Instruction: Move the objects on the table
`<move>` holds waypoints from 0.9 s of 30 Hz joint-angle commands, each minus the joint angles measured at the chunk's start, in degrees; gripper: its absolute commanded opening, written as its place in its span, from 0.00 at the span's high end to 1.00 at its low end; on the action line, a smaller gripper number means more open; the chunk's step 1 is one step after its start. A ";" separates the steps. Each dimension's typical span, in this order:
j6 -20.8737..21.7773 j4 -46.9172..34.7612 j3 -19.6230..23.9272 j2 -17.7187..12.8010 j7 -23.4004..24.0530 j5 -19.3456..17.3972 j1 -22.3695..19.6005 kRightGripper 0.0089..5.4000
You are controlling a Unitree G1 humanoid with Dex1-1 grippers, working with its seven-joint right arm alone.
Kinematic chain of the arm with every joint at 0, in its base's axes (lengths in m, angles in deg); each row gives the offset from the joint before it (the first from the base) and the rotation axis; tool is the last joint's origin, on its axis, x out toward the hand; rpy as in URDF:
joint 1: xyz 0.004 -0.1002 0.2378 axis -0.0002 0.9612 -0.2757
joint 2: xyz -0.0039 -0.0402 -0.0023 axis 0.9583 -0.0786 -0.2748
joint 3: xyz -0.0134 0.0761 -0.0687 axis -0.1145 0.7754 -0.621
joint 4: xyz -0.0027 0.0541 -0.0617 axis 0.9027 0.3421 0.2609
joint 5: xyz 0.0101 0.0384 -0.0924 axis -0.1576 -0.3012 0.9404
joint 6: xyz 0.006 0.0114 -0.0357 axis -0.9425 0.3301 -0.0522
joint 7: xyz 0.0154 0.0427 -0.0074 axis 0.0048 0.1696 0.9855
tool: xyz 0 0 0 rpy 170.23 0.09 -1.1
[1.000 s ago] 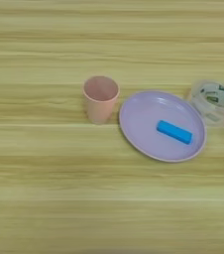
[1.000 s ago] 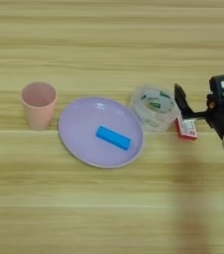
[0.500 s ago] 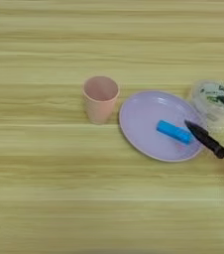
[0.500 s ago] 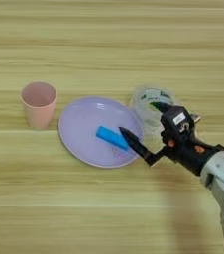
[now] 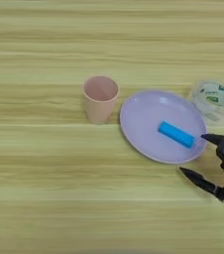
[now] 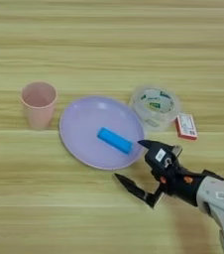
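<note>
The pincer (image 6: pixel 131 162) has swung from beside the red-and-white box (image 6: pixel 186 125) to the lilac plate (image 6: pixel 84 124)'s 4 o'clock rim, its two fingers spread wide apart.

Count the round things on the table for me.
3: a pink plastic cup at the left, a round lilac plastic plate beside it, and a clear tape roll at the plate's far right.

block (image 6: pixel 114 140) on plate (image 6: pixel 84 124) — cup (image 6: pixel 37 104) left
</note>
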 commanded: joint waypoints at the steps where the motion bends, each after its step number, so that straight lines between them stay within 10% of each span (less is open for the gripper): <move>1: 3.01 -0.61 2.11 -2.45 -0.36 -1.47 -1.87 0.01; 27: 3.22 0.17 -4.44 1.73 6.56 5.62 -8.20 0.01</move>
